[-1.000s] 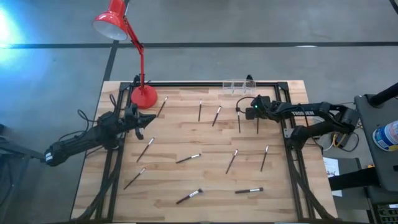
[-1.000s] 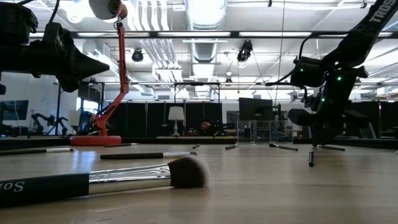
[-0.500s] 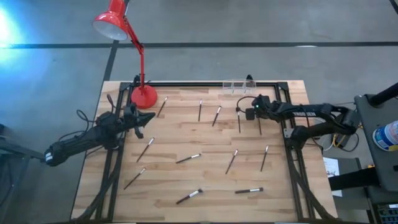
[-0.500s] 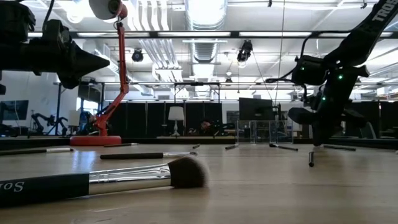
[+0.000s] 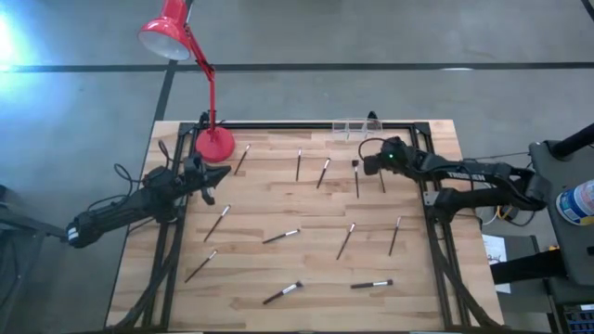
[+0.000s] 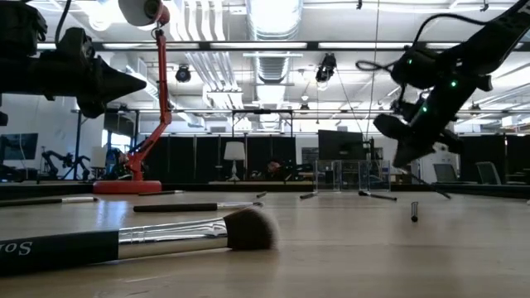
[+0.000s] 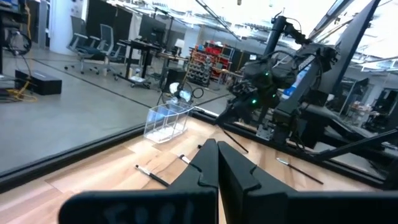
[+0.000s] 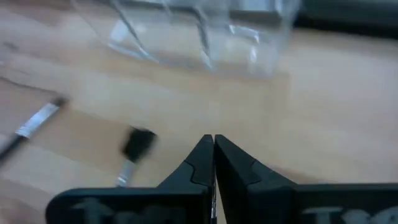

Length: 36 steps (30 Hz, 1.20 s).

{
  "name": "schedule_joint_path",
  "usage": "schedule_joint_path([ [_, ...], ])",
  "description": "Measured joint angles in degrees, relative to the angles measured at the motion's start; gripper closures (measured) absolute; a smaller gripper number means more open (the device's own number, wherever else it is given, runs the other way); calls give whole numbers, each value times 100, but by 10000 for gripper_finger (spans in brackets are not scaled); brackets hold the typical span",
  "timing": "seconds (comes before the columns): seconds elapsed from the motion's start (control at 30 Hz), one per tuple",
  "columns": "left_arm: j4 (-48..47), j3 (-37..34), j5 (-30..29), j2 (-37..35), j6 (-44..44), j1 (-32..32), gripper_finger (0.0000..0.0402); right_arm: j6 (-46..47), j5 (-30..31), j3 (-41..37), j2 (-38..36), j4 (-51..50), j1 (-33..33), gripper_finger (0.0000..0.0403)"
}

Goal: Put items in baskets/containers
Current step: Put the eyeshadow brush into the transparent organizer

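**Right arm.** The right gripper (image 5: 368,167) hangs above the far right part of the wooden table (image 5: 306,311), just short of the clear plastic organiser (image 5: 353,128) at the far edge. Its fingers are pressed together. In the low and left wrist views a thin makeup brush (image 6: 435,188) slants down from them, so we judge it pinched near one end.

**Left arm.** The left gripper (image 5: 221,173) waits over the left edge with its fingers together, holding nothing.

**Hazards.**
- We judge the end grip weak. The brush may pivot or slide out on the way to the organiser.
- A slanted brush may strike a compartment wall and push or tip the light organiser.
- The other brushes (image 5: 280,237) lie scattered. One lies just beside the gripper and could be knocked.

**Markings.** We can read only "So" on the handle of the large foreground brush (image 6: 124,240).
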Motion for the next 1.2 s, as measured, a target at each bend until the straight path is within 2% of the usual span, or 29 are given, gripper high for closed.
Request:
schedule_joint_path([
  [0.2, 48, 0, -106, 0, 236, 1, 401, -709, 0, 4, -173, 1278, 81, 394],
  [0.43, 90, 0, -153, 0, 367, 1, 401, -1494, 3, 26, 157, 2839, 77, 394],
  [0.67, 87, 0, -163, 0, 368, 1, 401, -1922, 59, 594, 511, 2827, -80, 394],
  [1.03, 52, 0, -163, 0, 285, 1, 401, -2083, 48, 1985, 579, 1279, -500, 395],
  [1.2, 54, 0, -161, 0, 241, 1, 401, -2055, -73, 2165, 748, 1216, -633, 395],
])
